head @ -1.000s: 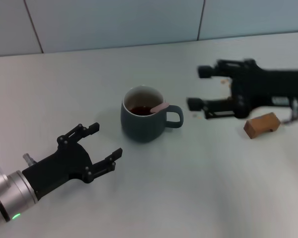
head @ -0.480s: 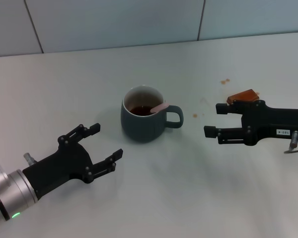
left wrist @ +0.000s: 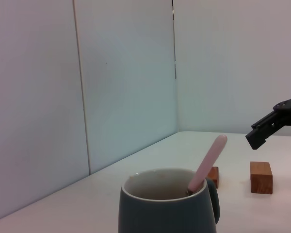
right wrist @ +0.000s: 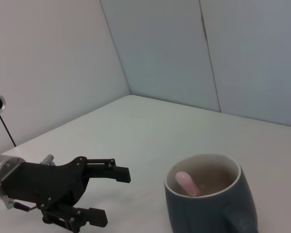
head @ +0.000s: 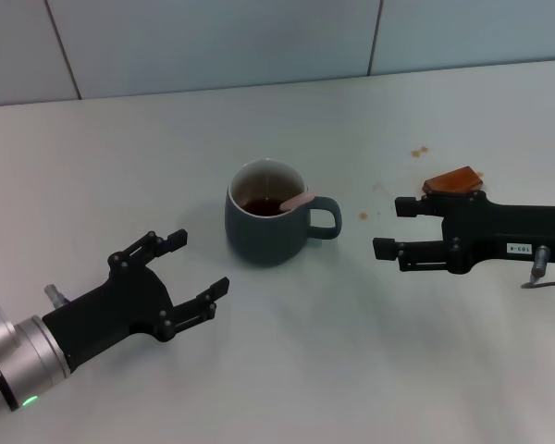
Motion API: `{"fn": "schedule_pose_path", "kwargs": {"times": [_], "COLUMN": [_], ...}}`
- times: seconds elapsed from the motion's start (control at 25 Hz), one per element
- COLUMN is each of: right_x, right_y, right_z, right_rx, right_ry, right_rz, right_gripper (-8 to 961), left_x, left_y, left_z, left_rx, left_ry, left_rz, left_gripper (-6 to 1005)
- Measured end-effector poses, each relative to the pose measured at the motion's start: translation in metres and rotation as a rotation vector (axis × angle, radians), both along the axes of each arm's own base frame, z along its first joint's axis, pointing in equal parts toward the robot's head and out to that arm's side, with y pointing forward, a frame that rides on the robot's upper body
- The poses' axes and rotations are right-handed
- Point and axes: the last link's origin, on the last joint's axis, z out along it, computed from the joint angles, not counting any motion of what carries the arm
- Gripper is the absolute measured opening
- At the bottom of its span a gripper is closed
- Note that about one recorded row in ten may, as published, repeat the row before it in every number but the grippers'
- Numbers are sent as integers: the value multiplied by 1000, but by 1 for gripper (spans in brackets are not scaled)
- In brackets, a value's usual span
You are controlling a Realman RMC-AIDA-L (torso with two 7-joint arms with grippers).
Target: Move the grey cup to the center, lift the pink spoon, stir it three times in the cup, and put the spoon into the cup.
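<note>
The grey cup (head: pixel 266 225) stands upright mid-table, its handle toward my right arm. Dark liquid lies at its bottom. The pink spoon (head: pixel 298 200) rests inside it, pale handle leaning on the rim above the mug handle. My right gripper (head: pixel 391 227) is open and empty, a short gap to the right of the mug handle. My left gripper (head: pixel 199 264) is open and empty, near the front left of the cup. The left wrist view shows the cup (left wrist: pixel 167 206) and spoon (left wrist: pixel 207 162). The right wrist view shows the cup (right wrist: pixel 211 206), spoon (right wrist: pixel 186 183) and left gripper (right wrist: pixel 111 198).
A brown wooden block (head: pixel 453 178) lies just behind my right arm. The left wrist view shows two blocks (left wrist: pixel 261 177) beyond the cup. Small brown stains (head: pixel 418 151) mark the white table (head: pixel 314 370). A tiled wall runs along the back.
My right gripper has come down from the back right to a hand's width above the table and edged left toward the mug handle. The left arm, cup and spoon have not moved.
</note>
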Motion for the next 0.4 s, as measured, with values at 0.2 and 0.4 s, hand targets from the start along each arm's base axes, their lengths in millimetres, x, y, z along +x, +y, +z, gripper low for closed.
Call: {"fn": "schedule_pose_path", "kwargs": {"times": [0.2, 0.4], "right_x": [0, 0], "right_y": [1, 3], "right_z": [-1, -5], "right_rx": [1, -8], "right_ry": [0, 8], "right_rz": [-5, -11], "right_gripper": [829, 829], "left_x": [1, 1], "left_y": [1, 2], "left_z": [0, 0], "left_rx": [-6, -5], "left_ry": [-7, -5], "left_rz": [5, 8], "left_gripper": [835, 835]}}
